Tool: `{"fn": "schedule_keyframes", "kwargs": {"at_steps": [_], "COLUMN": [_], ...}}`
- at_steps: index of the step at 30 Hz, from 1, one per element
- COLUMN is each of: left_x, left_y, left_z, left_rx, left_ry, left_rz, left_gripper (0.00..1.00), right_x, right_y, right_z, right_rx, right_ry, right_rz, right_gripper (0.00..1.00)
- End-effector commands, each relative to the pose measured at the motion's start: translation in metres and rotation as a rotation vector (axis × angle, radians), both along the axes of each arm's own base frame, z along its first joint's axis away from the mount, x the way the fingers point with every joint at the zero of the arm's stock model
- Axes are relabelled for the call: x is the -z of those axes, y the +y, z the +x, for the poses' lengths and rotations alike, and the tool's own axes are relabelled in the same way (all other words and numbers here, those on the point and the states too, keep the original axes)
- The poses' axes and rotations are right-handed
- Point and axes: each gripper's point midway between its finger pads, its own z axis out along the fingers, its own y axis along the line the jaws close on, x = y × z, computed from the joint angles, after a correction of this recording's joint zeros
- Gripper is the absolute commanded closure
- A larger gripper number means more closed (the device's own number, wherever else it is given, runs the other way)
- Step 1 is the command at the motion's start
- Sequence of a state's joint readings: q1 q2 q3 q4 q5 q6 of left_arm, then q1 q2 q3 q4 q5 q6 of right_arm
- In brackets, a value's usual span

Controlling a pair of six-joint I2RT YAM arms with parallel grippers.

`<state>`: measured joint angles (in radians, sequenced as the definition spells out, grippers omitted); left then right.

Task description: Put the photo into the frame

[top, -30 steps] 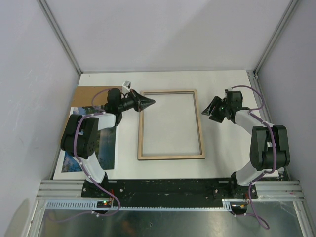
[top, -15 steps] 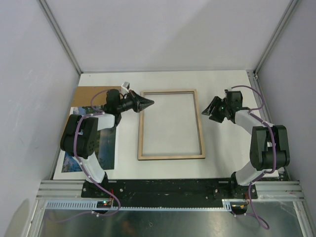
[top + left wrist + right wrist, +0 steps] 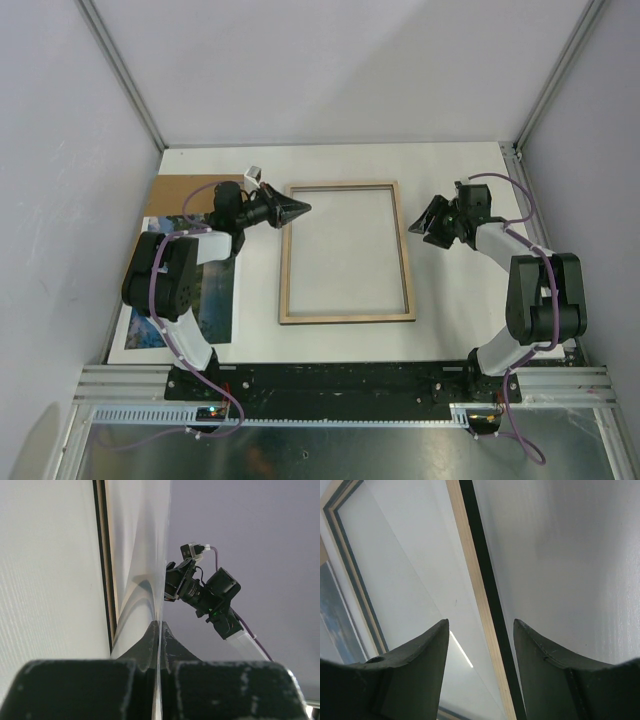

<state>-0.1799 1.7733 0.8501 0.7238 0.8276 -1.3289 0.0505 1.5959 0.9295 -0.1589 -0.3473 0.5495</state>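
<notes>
Photo [image 3: 215, 300] lies flat, nearer than the left claw [image 3: 303, 208] and under that folded arm. It looks like light, floppy paper, so pinch a free edge. Left claw is pressed together over the frame [image 3: 345, 318]'s far-left corner. Right claw [image 3: 420, 222], jaws apart, hovers beside the right rail.

The frame [image 3: 346, 318] is pale matt wood around a glossy clear pane [image 3: 345, 250], on a smooth white table [image 3: 450, 300].
</notes>
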Motion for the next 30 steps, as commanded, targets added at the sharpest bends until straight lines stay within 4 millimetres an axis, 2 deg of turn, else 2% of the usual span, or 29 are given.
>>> {"fn": "schedule_keyframes", "kwargs": {"at_steps": [1,19,30], "left_x": [-0.02,-0.014,-0.01], "left_y": [0.001,-0.004,-0.006], "left_z": [-0.003,-0.003,-0.003], "left_rx": [0.023,0.024,0.024], "left_ry": [-0.065,-0.055,-0.047], "left_rz": [-0.026,-0.032,-0.034], "left_gripper": [1.0,1.0,1.0], "right_x": [0.004,0.004,0.003], "right_y": [0.0,0.005,0.017], "right_z": [0.001,0.0,-0.002], "right_rx": [-0.006,-0.022,-0.064], "right_ry": [-0.005,-0.006,-0.017], "right_rz": [-0.008,-0.01,-0.002], "right_gripper": [0.41,0.41,0.35]}}
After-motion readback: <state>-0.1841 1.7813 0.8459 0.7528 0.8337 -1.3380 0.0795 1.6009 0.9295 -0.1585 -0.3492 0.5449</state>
